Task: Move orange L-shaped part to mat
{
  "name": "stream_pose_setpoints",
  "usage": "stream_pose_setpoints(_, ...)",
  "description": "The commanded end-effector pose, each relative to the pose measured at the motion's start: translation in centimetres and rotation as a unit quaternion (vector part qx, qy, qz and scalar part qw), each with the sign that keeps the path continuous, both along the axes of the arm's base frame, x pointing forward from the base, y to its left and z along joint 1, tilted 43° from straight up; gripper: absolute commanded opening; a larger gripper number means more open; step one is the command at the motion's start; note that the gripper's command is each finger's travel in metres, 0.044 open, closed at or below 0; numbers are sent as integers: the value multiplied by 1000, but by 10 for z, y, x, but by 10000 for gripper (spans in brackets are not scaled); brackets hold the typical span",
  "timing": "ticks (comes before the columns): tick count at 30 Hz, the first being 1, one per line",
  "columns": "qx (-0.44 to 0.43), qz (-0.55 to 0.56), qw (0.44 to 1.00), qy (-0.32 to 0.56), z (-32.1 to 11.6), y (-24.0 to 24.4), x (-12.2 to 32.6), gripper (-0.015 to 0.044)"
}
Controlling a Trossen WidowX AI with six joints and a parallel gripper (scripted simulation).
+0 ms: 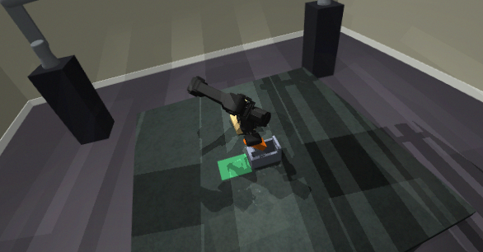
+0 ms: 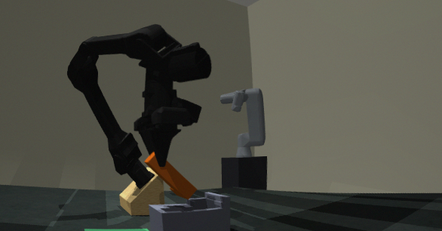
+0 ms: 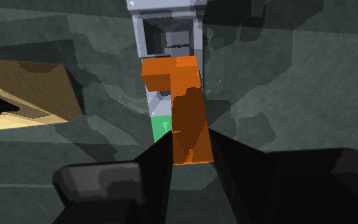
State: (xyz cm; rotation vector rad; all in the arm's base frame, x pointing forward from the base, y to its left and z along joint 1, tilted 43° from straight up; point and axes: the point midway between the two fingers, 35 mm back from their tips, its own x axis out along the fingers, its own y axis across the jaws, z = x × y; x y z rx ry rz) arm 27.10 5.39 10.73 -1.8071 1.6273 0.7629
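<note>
My gripper [image 1: 252, 140] [image 2: 161, 164] [image 3: 189, 134] is shut on the straight end of the orange part [image 1: 261, 145] [image 2: 177, 179] [image 3: 186, 102]. The part hangs tilted, its pinched end high and its L-shaped end sloping down. In the exterior view the low end appears at or just above the rim of the grey tray [image 1: 266, 161] [image 2: 197, 219] [image 3: 167, 5]; any contact is unclear. The tray's hollow shows beyond the part in the wrist view. The green mat [image 1: 224, 172] [image 2: 117, 229] [image 3: 159, 127] lies beside the tray with nothing on it.
A pale wooden block [image 1: 236, 125] [image 2: 140, 202] [image 3: 40, 90] stands by my arm's base, behind the tray. Two grey arms stand on dark pedestals [image 1: 72, 100] [image 1: 322, 39] farther off; one pedestal shows in the exterior view [image 2: 244, 174].
</note>
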Motion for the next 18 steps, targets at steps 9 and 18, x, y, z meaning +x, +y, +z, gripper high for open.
stream_pose_setpoints(9,-4,2,1000,3,40,-47,-4,0)
stream_pose_setpoints(18,-5,2,1000,3,70,-81,-7,0)
